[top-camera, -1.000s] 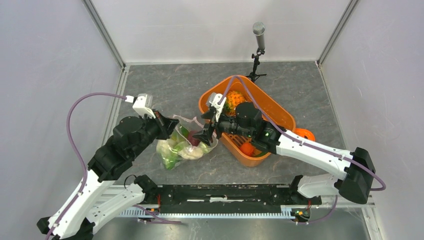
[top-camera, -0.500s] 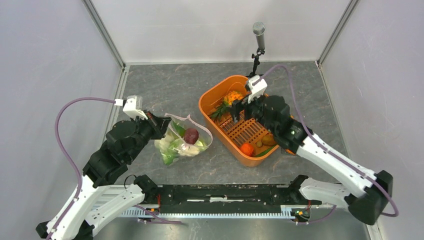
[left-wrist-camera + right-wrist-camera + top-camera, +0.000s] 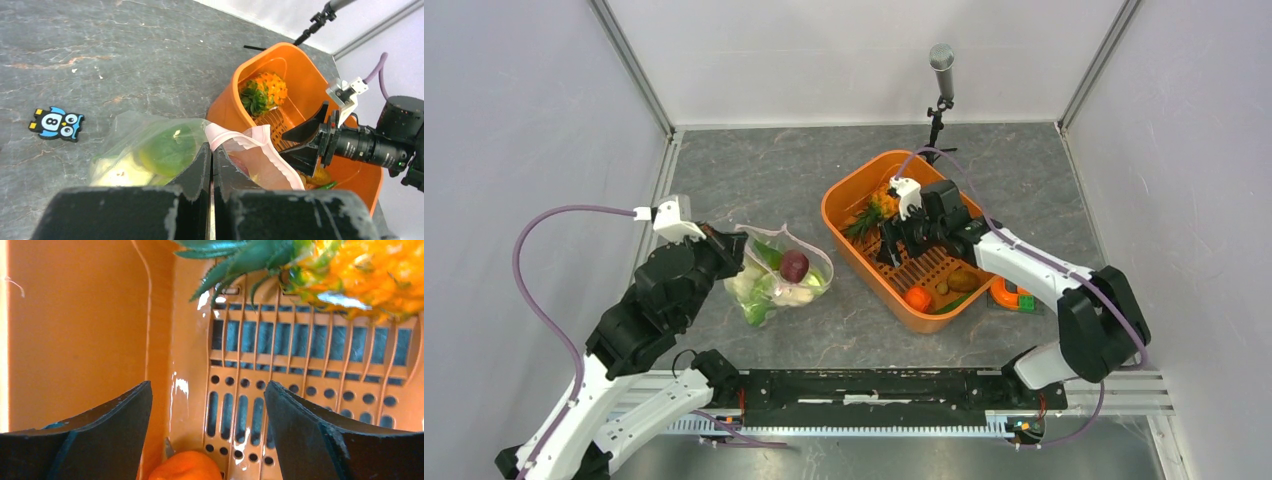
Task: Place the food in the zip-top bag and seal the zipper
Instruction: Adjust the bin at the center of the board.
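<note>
Left wrist: clear, crinkly zip-top bag (image 3: 150, 152) with pinkish zipper (image 3: 264, 145).

arms: I count two, the left arm (image 3: 639, 320) and the right arm (image 3: 1034, 270)
zip-top bag (image 3: 120, 127): I see one
orange basket (image 3: 295, 65): one
pineapple (image 3: 365, 270): one, in the basket
purple fruit (image 3: 794, 265): one, in the bag
green and pale pieces (image 3: 759, 295): bunched in the bag, I can't count them apart
small orange piece (image 3: 917, 298): one, in the basket
yellowish pieces (image 3: 962, 280): two, near it
orange-and-green toy (image 3: 1014, 297): one that I can make out, on the table beside the basket
microphone (image 3: 941, 57): one
owl sticker (image 3: 55, 123): one
</note>
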You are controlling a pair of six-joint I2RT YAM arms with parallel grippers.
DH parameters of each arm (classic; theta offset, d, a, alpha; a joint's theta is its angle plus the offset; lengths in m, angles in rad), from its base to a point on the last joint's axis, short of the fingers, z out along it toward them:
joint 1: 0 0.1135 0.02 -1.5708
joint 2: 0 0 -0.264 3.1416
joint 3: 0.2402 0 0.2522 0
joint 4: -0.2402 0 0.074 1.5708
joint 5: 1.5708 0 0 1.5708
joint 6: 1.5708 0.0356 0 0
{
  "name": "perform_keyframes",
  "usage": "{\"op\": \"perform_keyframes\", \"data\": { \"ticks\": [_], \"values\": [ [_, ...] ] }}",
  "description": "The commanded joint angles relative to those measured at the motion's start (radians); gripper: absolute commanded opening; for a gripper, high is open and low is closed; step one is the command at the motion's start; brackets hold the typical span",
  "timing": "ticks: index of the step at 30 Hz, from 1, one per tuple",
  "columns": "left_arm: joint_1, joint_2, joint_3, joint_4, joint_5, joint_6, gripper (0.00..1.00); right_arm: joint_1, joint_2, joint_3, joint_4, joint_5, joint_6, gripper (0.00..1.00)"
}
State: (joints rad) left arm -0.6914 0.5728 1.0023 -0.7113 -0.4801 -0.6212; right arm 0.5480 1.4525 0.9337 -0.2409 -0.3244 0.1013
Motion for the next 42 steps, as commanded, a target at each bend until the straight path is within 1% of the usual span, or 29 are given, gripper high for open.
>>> {"op": "perform_keyframes", "data": {
  "ticks": [1, 2, 5, 7, 8, 9, 11, 12, 13, 15, 16, 17, 18, 20, 23, 24, 25, 27, 29, 31, 33, 36, 39, 41, 42],
  "values": [
    [0.003, -0.008, 0.019, -0.018, -0.131, -0.103, 0.02, -0.002, 0.012, 0.011, 0.174, -0.100, 0.022, 0.90],
    [0.003, -0.010, 0.010, -0.019, -0.141, -0.117, 0.02, -0.002, 0.034, 0.024, 0.199, -0.098, 0.033, 0.92],
    [0.003, -0.029, -0.028, -0.013, -0.180, -0.171, 0.02, -0.002, 0.110, 0.104, 0.215, -0.135, 0.047, 0.92],
    [0.003, -0.046, -0.053, -0.013, -0.210, -0.201, 0.02, -0.001, 0.144, 0.098, 0.314, -0.164, 0.059, 0.91],
    [0.003, -0.054, -0.065, -0.021, -0.228, -0.220, 0.02, -0.002, 0.169, 0.111, 0.338, -0.170, 0.056, 0.88],
    [0.002, -0.062, -0.073, -0.033, -0.250, -0.240, 0.02, -0.002, 0.208, 0.136, 0.327, -0.158, 0.050, 0.86],
    [0.003, -0.082, -0.089, -0.056, -0.285, -0.280, 0.02, -0.003, 0.275, 0.185, 0.280, -0.137, 0.015, 0.86],
    [0.003, -0.093, -0.095, -0.073, -0.307, -0.303, 0.02, -0.003, 0.297, 0.194, 0.283, -0.083, 0.001, 0.86],
    [0.003, -0.106, -0.107, -0.077, -0.330, -0.328, 0.02, -0.006, 0.314, 0.191, 0.311, -0.028, 0.000, 0.87],
    [0.003, -0.131, -0.133, -0.077, -0.361, -0.367, 0.02, -0.018, 0.334, 0.193, 0.388, -0.008, 0.000, 0.95],
    [0.003, -0.140, -0.143, -0.074, -0.370, -0.378, 0.02, -0.020, 0.338, 0.185, 0.466, -0.001, 0.016, 0.96],
    [0.003, -0.145, -0.146, -0.076, -0.383, -0.392, 0.02, -0.018, 0.352, 0.181, 0.544, -0.030, 0.031, 0.94],
    [0.003, -0.144, -0.144, -0.080, -0.392, -0.404, 0.02, -0.017, 0.381, 0.213, 0.563, -0.070, 0.053, 0.92],
    [0.003, -0.134, -0.132, -0.084, -0.400, -0.406, 0.02, 0.005, 0.455, 0.366, 0.448, -0.067, 0.064, 0.93],
    [0.003, -0.100, -0.104, -0.090, -0.398, -0.394, 0.02, 0.085, 0.555, 0.514, 0.326, 0.056, -0.023, 0.95],
    [0.003, -0.089, -0.097, -0.089, -0.395, -0.387, 0.02, 0.107, 0.578, 0.533, 0.307, 0.094, -0.042, 0.96],
    [0.003, -0.076, -0.092, -0.083, -0.387, -0.375, 0.02, 0.129, 0.588, 0.532, 0.319, 0.098, -0.049, 0.97],
    [0.003, -0.054, -0.082, -0.076, -0.372, -0.359, 0.02, 0.142, 0.593, 0.519, 0.385, 0.044, -0.009, 0.98],
    [0.003, -0.040, -0.080, -0.065, -0.352, -0.351, 0.02, 0.142, 0.588, 0.536, 0.381, 0.002, 0.013, 0.98],
    [0.003, -0.037, -0.081, -0.046, -0.328, -0.336, 0.02, 0.142, 0.552, 0.572, 0.283, 0.060, -0.064, 0.98],
    [0.003, -0.042, -0.094, -0.026, -0.314, -0.327, 0.02, 0.126, 0.471, 0.563, 0.214, 0.084, -0.144, 0.98],
    [0.003, -0.054, -0.111, 0.006, -0.287, -0.313, 0.02, 0.087, 0.350, 0.542, 0.089, 0.026, -0.174, 0.98],
    [0.003, -0.058, -0.087, 0.005, -0.255, -0.267, 0.02, 0.040, 0.198, 0.395, 0.019, 0.016, -0.179, 0.98],
    [0.003, -0.056, -0.066, -0.010, -0.231, -0.229, 0.02, 0.032, 0.155, 0.372, -0.117, -0.007, -0.236, 0.98],
    [0.003, -0.057, -0.063, -0.009, -0.221, -0.209, 0.02, 0.032, 0.161, 0.409, -0.199, -0.010, -0.253, 0.98]
  ]
}}
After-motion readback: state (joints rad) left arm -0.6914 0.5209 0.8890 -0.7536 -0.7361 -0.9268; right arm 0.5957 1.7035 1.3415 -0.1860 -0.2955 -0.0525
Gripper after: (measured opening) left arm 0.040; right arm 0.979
